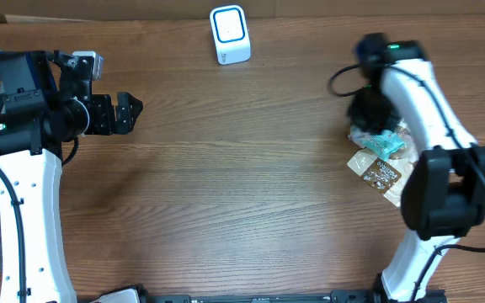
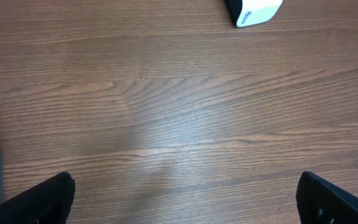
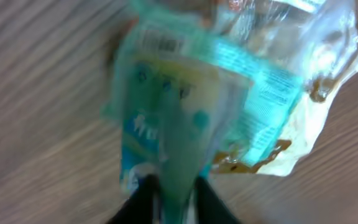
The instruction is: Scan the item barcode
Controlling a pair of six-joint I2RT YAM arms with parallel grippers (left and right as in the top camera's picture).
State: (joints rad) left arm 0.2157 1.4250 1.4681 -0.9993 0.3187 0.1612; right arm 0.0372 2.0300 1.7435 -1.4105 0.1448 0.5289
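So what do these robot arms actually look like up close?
The left arm and the right arm are alike: smooth white links joined by chunky black joints, with black cables looping alongside and a small green light on each. The left gripper and the right gripper are black, with two fingers.

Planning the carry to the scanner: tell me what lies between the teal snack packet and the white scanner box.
Nothing visible: only bare wooden table lies between the teal plastic snack packet and the white, blue-ringed scanner box. The brown packets lie beyond it.
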